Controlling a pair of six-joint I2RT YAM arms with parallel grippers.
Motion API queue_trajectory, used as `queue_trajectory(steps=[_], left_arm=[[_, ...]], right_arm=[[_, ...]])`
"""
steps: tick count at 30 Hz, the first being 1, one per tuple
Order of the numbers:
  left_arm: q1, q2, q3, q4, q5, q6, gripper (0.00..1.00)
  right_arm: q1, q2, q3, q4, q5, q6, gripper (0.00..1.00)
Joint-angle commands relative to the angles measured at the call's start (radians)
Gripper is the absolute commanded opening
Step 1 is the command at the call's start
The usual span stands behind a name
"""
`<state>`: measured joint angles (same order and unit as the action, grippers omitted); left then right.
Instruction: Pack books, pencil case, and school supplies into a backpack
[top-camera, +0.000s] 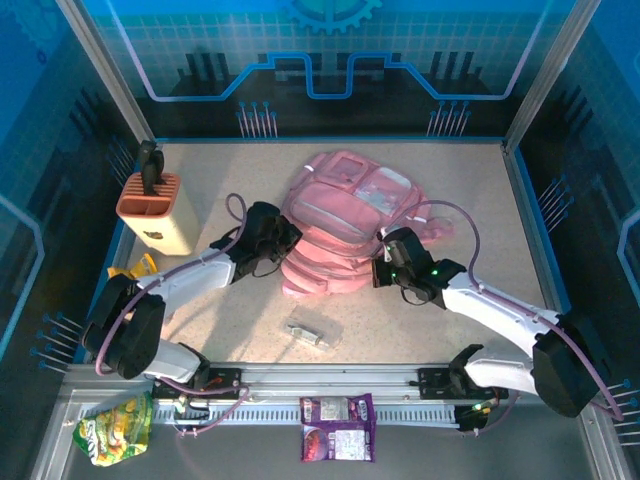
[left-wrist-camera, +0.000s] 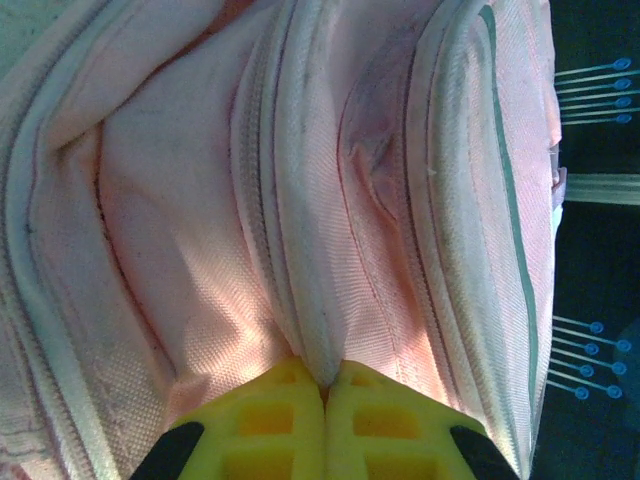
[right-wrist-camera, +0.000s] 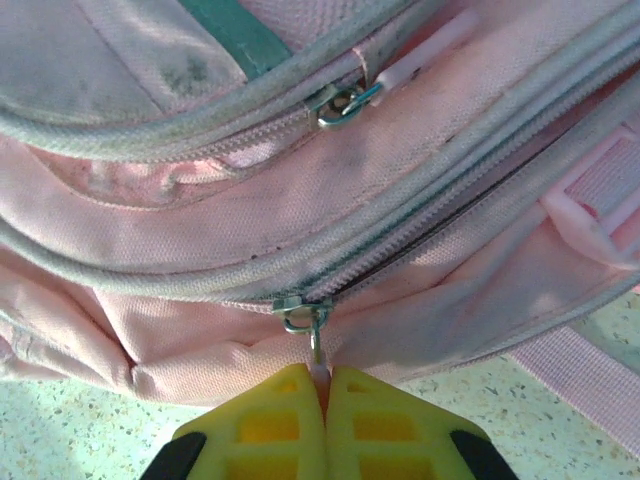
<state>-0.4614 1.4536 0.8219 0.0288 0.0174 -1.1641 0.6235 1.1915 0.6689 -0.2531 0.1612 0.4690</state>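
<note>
Top external view: the pink backpack (top-camera: 340, 225) lies flat on the speckled table (top-camera: 470, 200), a little beyond its middle, with both arms reaching in to its near end. The left gripper (top-camera: 285, 240) meets the bag's left side and the right gripper (top-camera: 385, 262) meets its right side. The school supplies (top-camera: 310, 335), a small clear and silvery item, lie on the table nearer the arm bases, apart from the bag and between the two arms. A beige, orange-topped block (top-camera: 155, 212) stands upright near the left wall. On the rail in front of the table lie purple snack packets (top-camera: 338, 425) and a green-yellow snack bag (top-camera: 115, 428).

Left wrist view: the yellow fingers (left-wrist-camera: 270, 420) of the left gripper (left-wrist-camera: 325, 385) are pressed together, pinching a pale piped ridge of the backpack (left-wrist-camera: 200, 250) fabric between their tips.

Right wrist view: the right gripper (right-wrist-camera: 322, 378) has its jaws closed on the zipper pull (right-wrist-camera: 316, 345), which hangs from a metal slider (right-wrist-camera: 298, 308) on the backpack (right-wrist-camera: 250, 200). A dark slit runs along the zip to the right of that slider. A second slider (right-wrist-camera: 340, 100) sits on another zip higher up.
</note>
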Motion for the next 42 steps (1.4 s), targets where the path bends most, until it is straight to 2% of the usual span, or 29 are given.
queue_trajectory(steps=[1, 3, 4, 7, 8, 11, 12, 15, 18, 23, 28, 31, 34, 37, 42], left_arm=[[0.096, 0.063, 0.099, 0.01, 0.026, 0.133, 0.0], [0.129, 0.115, 0.121, 0.08, 0.104, 0.165, 0.0], [0.14, 0.138, 0.137, 0.094, 0.131, 0.182, 0.04], [0.163, 0.201, 0.218, -0.004, 0.182, 0.237, 0.09], [0.164, 0.201, 0.219, -0.027, 0.189, 0.238, 0.14], [0.161, 0.128, 0.123, 0.042, 0.198, 0.19, 0.35], [0.159, 0.099, 0.095, 0.049, 0.198, 0.175, 0.36], [0.123, 0.001, 0.013, 0.009, 0.148, 0.117, 0.4], [0.034, -0.082, -0.086, 0.03, 0.05, 0.001, 0.47], [-0.067, -0.067, -0.15, 0.142, 0.023, -0.147, 0.51], [-0.152, 0.013, -0.095, 0.158, -0.03, -0.181, 0.48], [-0.155, 0.052, -0.07, 0.169, -0.042, -0.171, 0.35], [-0.152, 0.061, -0.043, 0.106, -0.067, -0.144, 0.14], [-0.131, 0.036, -0.047, 0.066, -0.081, -0.112, 0.0], [-0.043, -0.018, -0.049, -0.009, -0.048, -0.032, 0.0]], right_arm=[[0.03, 0.026, 0.026, -0.084, -0.032, -0.024, 0.0], [0.1, 0.061, 0.051, -0.05, -0.042, -0.005, 0.0], [0.128, 0.083, 0.067, -0.041, -0.042, 0.001, 0.0], [0.174, 0.16, 0.121, -0.023, -0.058, 0.028, 0.0], [0.176, 0.176, 0.128, -0.012, -0.067, 0.032, 0.0], [0.177, 0.189, 0.128, -0.009, -0.039, 0.033, 0.0], [0.177, 0.187, 0.125, -0.011, -0.031, 0.029, 0.0], [0.177, 0.179, 0.12, -0.02, -0.014, 0.022, 0.0], [0.176, 0.178, 0.113, -0.025, -0.011, 0.028, 0.0], [0.176, 0.184, 0.1, 0.0, -0.024, 0.043, 0.0], [0.175, 0.18, 0.101, 0.006, -0.017, 0.04, 0.0], [0.174, 0.178, 0.106, -0.003, 0.0, 0.034, 0.0], [0.161, 0.156, 0.104, -0.037, 0.015, 0.047, 0.0], [0.146, 0.114, 0.084, -0.067, 0.045, 0.05, 0.0], [0.052, 0.048, 0.031, -0.115, 0.031, 0.038, 0.0]])
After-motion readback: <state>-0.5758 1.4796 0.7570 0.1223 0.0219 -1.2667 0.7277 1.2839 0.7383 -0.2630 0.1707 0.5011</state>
